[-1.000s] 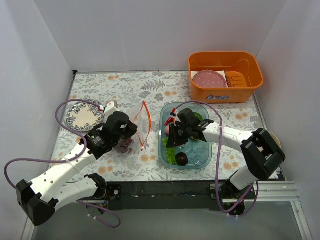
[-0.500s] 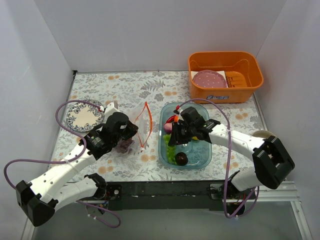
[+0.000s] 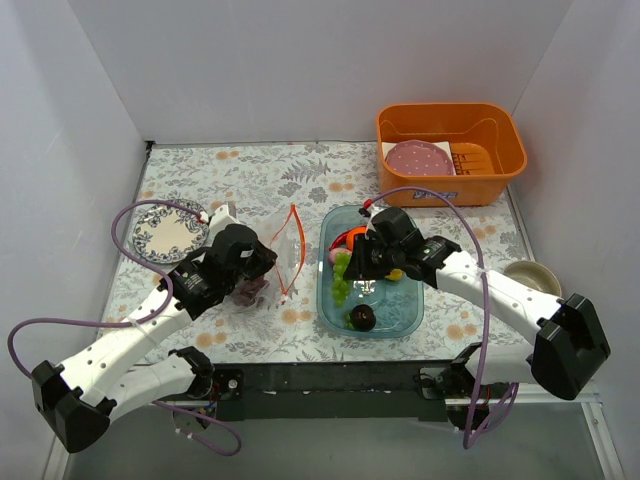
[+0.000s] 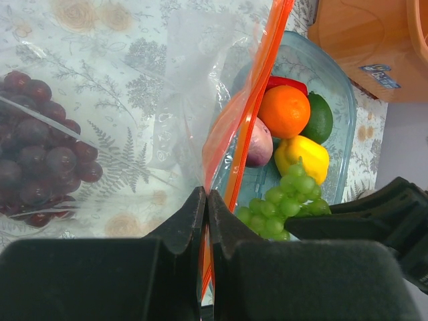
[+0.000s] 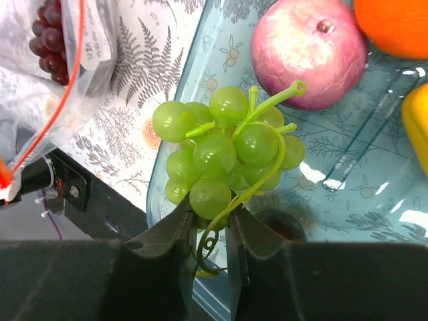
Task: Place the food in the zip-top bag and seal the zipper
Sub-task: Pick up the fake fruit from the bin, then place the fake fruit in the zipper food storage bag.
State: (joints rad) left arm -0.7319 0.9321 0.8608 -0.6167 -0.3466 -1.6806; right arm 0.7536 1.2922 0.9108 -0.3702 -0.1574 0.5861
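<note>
My left jaws are clenched on the thin red-orange zipper strip (image 4: 259, 87) of the clear crinkly zip-top bag (image 4: 187, 80), which lies on the flowered worktop (image 3: 250, 170) with dark purple grapes (image 4: 40, 147) inside. My right jaws grasp the green grape bunch (image 5: 224, 150) over the left side of the clear blue rectangular tray (image 5: 374, 200), beside the purple onion (image 5: 307, 53)

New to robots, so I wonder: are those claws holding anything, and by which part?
The right gripper pinches the green grapes by their thin stem. The left gripper pinches the zip-top bag at its zipper strip.
</note>
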